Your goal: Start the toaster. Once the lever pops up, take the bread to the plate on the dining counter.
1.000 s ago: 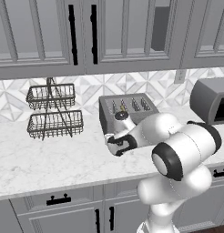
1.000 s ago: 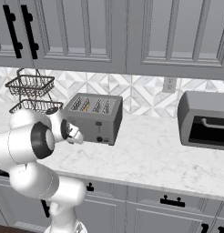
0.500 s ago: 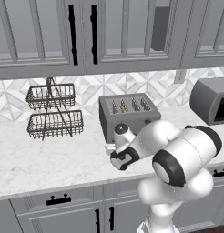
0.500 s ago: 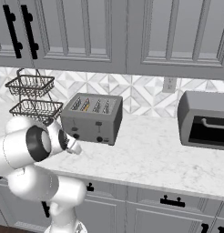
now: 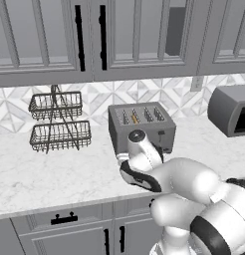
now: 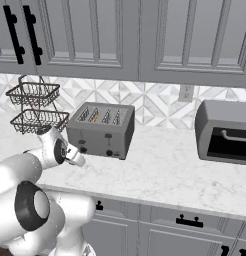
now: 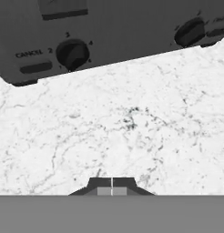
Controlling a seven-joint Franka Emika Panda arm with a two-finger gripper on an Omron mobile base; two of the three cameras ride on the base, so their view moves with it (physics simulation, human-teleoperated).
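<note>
A two-tier wire basket (image 5: pixel 59 121) stands on the marble counter (image 5: pixel 55 174), to the left of the toaster (image 5: pixel 141 127) and well apart from it, against the tiled wall. In the right base view the same basket (image 6: pixel 36 109) is also left of the toaster (image 6: pixel 101 130).

The toaster is the grey box in the middle of the counter, with its back near the wall. It has four slots on top. An orange-brown slice of bread (image 5: pixel 135 118) sits in the second slot from the left, and the right base view shows the bread (image 6: pixel 94 117) in the same slot. On the toaster's front there are two dark knobs.

The arm (image 5: pixel 189 189) bends low in front of the toaster, and the hand hides part of the front in the left base view. The gripper (image 7: pixel 112 185) points down at the counter just in front of the toaster's base, a little above the marble. Its fingers are pressed together and they hold nothing. In the hand view one knob (image 7: pixel 72 53) is beside a "CANCEL" button (image 7: pixel 35 68), and a second knob (image 7: pixel 190 32) is further along the front.

To the right of the toaster, well apart, a larger grey oven box (image 6: pixel 224 132) stands on the same counter.
</note>
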